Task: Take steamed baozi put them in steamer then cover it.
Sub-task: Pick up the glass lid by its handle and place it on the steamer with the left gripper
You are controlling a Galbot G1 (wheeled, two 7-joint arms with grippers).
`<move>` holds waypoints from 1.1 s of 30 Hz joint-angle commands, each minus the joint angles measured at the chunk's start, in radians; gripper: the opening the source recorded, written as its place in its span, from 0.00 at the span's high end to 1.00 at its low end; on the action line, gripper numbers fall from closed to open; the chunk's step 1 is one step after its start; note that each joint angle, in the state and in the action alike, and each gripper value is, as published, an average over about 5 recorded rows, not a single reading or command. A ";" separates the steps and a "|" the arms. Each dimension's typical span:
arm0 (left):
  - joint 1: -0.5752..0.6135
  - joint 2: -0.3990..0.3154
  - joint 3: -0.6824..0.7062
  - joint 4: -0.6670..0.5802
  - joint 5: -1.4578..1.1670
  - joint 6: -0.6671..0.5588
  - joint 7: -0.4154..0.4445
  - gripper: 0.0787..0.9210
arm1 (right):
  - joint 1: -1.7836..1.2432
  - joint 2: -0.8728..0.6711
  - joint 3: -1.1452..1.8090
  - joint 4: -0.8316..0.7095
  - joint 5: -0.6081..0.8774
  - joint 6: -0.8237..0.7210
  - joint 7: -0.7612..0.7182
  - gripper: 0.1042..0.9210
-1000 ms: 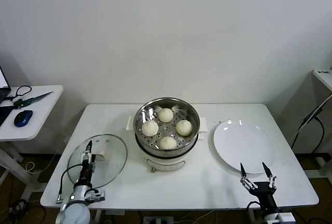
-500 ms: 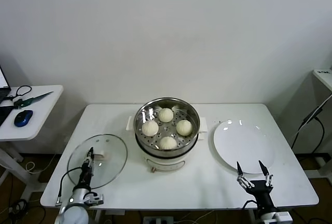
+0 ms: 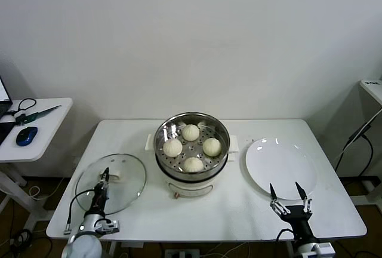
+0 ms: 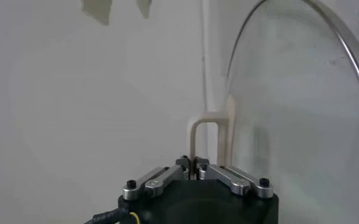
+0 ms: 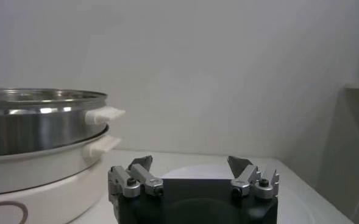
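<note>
All four steamed baozi (image 3: 191,147) already sit in the steamer (image 3: 191,128) in the middle of the worktop (image 3: 239,210). Only the covering is left. The cover (image 3: 113,181) lies flat at about 8 o'clock from the steamer. The left gripper (image 3: 105,177) has its jaws shut tight on the cover's white handle (image 4: 205,137). The right gripper (image 3: 284,192) waits at 5 o'clock by the plate (image 3: 280,168), jaws wide apart, holding nothing.

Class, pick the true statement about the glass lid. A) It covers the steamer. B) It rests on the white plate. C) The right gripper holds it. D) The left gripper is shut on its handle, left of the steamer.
D: the left gripper is closed on the lid's white handle, while the steamer stands uncovered with the four buns inside.
</note>
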 commanded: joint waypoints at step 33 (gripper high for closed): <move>-0.437 -0.003 0.587 -0.570 0.117 0.714 0.683 0.93 | 0.067 -0.029 -0.014 -0.179 0.078 0.153 -0.078 0.12</move>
